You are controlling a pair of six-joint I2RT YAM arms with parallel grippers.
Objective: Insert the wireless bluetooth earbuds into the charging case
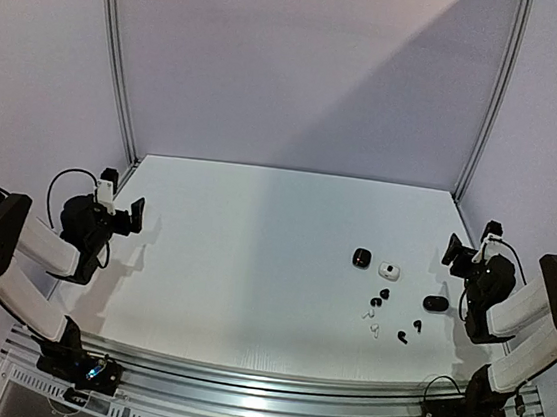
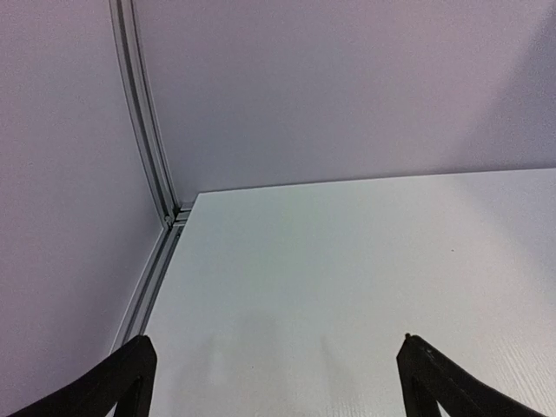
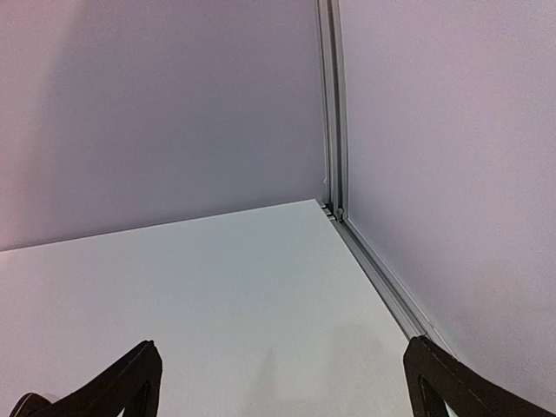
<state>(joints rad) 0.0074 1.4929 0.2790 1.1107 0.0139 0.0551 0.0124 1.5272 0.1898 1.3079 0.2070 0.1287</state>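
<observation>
Toward the table's [image 1: 252, 266] right side, tiny earbuds [image 1: 375, 302] lie loose near three charging cases [image 1: 388, 270]; left gripper [image 1: 123, 203] and right gripper [image 1: 470, 246] hang open, empty. Glossy buds could skid from a pinch.

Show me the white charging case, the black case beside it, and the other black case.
white charging case [image 1: 388, 271]: top view, centre of top.
black case beside it [image 1: 360, 257]: top view, centre.
other black case [image 1: 435, 303]: top view, centre.
</observation>
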